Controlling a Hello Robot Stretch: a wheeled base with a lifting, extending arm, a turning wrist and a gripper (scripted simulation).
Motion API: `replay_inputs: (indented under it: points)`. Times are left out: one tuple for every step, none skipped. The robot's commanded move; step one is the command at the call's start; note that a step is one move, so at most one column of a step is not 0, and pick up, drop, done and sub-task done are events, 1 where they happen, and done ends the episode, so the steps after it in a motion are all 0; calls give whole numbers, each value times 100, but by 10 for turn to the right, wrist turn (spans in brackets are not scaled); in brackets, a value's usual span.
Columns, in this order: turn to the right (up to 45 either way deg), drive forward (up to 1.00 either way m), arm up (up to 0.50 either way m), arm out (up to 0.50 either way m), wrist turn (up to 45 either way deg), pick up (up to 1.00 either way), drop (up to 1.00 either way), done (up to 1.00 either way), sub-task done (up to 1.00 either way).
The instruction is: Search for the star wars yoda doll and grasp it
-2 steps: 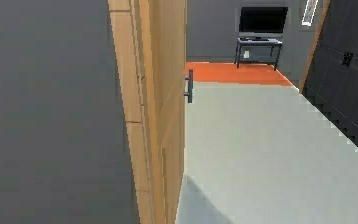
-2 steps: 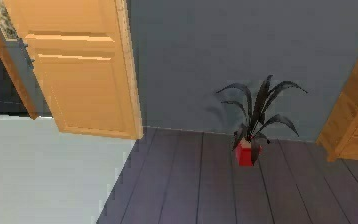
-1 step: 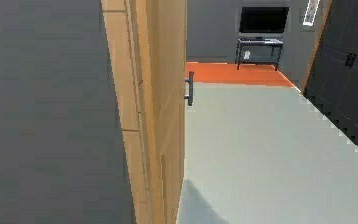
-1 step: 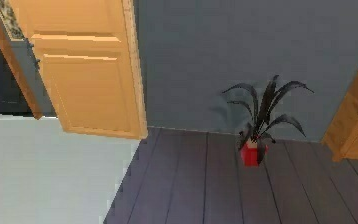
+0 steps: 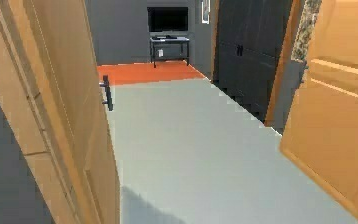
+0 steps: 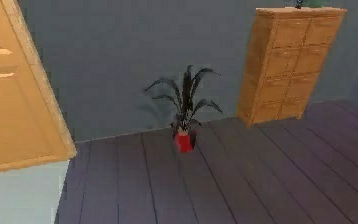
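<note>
In the forward view a wooden door (image 5: 57, 110) with a dark handle (image 5: 107, 95) stands ajar at the left, and another wooden door panel (image 5: 332, 110) fills the right. Between them a pale grey floor (image 5: 187, 140) runs to an orange floor strip (image 5: 152, 72). At the far wall a television (image 5: 168, 19) sits on a small dark stand (image 5: 171, 47).
A dark double door (image 5: 249, 50) lines the forward view's right wall. In the arm side view a dark-leaved plant in a red pot (image 6: 185, 138) stands on dark plank floor (image 6: 237, 180) by a grey wall. A wooden drawer chest (image 6: 289, 65) stands at the right, a wooden door (image 6: 17, 100) at the left.
</note>
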Motion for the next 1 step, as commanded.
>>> replay_inputs:
  points:
    - [0,100,0,0,0,0,0,0,0]
